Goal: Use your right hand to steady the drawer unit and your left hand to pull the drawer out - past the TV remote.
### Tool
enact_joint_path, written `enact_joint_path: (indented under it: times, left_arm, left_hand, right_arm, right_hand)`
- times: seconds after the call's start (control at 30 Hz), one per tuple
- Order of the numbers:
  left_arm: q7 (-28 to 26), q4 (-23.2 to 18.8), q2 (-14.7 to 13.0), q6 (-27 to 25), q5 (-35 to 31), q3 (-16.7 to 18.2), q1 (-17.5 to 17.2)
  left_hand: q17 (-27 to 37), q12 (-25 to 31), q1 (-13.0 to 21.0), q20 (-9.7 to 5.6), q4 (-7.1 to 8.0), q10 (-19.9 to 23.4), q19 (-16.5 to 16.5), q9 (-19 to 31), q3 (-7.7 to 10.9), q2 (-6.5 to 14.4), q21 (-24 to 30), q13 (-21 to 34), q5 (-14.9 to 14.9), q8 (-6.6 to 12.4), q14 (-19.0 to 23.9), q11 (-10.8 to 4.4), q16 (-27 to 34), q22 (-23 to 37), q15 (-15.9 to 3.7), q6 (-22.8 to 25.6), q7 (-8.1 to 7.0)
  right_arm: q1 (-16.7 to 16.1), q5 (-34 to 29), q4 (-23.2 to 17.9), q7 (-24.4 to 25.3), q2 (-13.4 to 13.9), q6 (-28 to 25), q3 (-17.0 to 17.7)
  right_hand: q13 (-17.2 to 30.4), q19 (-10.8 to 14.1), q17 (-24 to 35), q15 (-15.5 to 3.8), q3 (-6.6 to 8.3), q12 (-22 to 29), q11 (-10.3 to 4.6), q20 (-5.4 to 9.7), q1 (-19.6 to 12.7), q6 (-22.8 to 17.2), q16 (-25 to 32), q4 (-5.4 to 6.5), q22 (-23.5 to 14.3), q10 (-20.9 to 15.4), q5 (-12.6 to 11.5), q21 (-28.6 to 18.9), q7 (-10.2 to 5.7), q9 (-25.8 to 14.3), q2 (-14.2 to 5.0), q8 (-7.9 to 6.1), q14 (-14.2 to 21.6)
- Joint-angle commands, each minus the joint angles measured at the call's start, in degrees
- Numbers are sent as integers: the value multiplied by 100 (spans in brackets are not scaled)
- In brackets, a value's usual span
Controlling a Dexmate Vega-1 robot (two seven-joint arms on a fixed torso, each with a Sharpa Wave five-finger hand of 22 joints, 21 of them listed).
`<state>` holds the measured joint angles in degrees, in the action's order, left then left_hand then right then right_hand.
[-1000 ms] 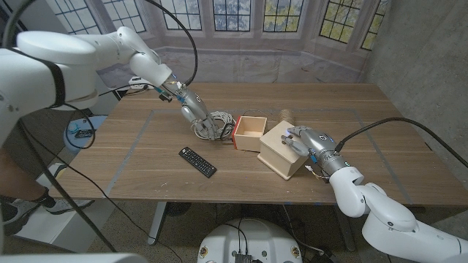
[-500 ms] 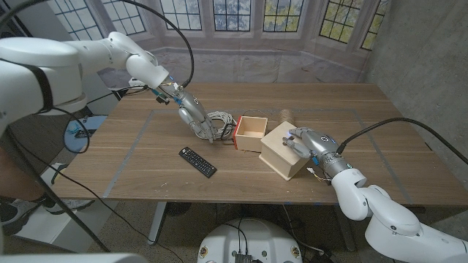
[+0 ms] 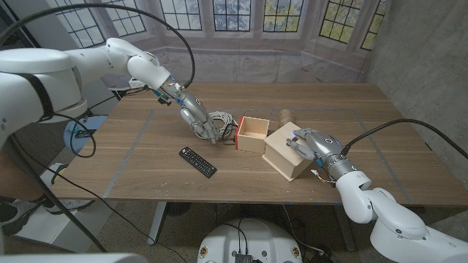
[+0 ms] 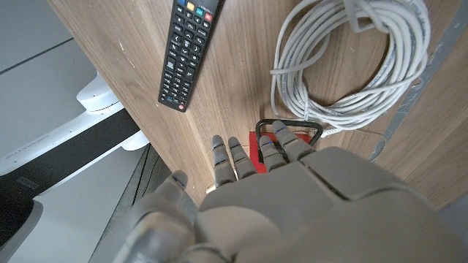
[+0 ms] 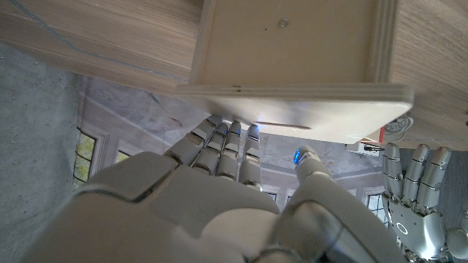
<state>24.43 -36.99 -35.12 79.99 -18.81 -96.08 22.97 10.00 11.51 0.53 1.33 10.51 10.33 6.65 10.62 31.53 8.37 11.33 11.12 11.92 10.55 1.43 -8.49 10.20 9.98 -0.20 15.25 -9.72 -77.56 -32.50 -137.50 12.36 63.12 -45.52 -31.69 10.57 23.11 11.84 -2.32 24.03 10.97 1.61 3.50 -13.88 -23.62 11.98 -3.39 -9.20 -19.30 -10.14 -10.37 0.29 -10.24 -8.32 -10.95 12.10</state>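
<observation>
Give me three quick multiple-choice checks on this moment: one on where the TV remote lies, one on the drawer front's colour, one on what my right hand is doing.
1. Where is the TV remote?
A. Inside the drawer
B. On the table, on the robot's left of the drawer
C. On top of the drawer unit

2. What colour is the drawer front?
A. Red
B. Blue
C. Green

3. What is the right hand doing?
A. Holding the cable coil
B. Raised high above the table
C. Resting on the drawer unit

Answers: 1 B, the head view shows the remote on the bare wood, left of the drawer and nearer the front edge. 2 A, a red panel shows at the left hand, whose fingers hook the handle in the left wrist view. 3 C, its fingers lie on the unit's top.
</observation>
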Motion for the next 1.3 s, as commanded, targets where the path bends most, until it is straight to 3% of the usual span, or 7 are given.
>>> enact_joint_path:
  times: [0.03, 0.17, 0.47, 0.87, 1.3]
  left_arm:
    - [544, 97, 1, 0, 227, 881, -372]
    - [805, 261, 81, 0, 501, 1330, -539]
    - [1159, -31, 25, 0, 340, 2255, -845]
    - [1675, -251, -42, 0, 458, 3047, -1242]
    - [1725, -518, -118, -19, 236, 3824, -1654]
  left_hand:
    - [18, 44, 7, -24, -20, 4, 11, 22, -4, 76, 23, 4, 19, 40, 51, 36, 35, 28, -6, -27, -8]
    - [18, 45, 8, -22, -21, 7, 11, 22, -3, 76, 23, 4, 19, 37, 52, 39, 35, 28, -3, -36, -8]
    - [17, 45, 15, -22, -26, 3, 19, 21, 4, 76, 25, 4, 19, 34, 78, 79, 42, 27, -11, -47, 1]
    - [15, 49, 28, -11, -36, 6, 24, 21, 17, 74, 25, 5, 19, 37, 120, 81, 49, 25, -17, -50, 1]
    - [14, 48, 35, -10, -41, 2, 30, 21, 27, 73, 25, 5, 20, 36, 123, 91, 44, 24, -27, -59, 12]
  right_arm:
    - [-7, 22, -81, 15, 32, 19, 48]
    - [36, 23, -137, 49, -37, 58, 71]
    - [170, -126, -266, -2, -120, 212, 26]
    - [303, -471, -435, -269, -138, 278, -40]
    - [349, -781, -596, -530, -237, 343, -5]
  right_hand:
    - [14, 147, 26, -64, 21, 14, -7, -17, 31, -26, 24, -39, -30, -31, -29, -44, -4, -12, 10, 12, 56]
    - [14, 146, 27, -61, 20, 14, -4, -18, 36, -29, 24, -37, -30, -30, -28, -42, -8, -12, 10, 11, 58]
    - [14, 146, 25, -59, 21, 15, -6, -26, 33, -29, 21, -50, -30, -33, -30, -40, -9, -12, 17, 12, 58]
    - [14, 144, 18, -42, 14, 14, 6, -38, 10, -25, 19, -87, -30, -32, -30, -38, 2, -12, 42, 15, 63]
    - [14, 143, 19, -40, 2, 16, 22, -48, 2, -24, 21, -110, -30, -39, -30, -36, 6, -13, 54, 16, 65]
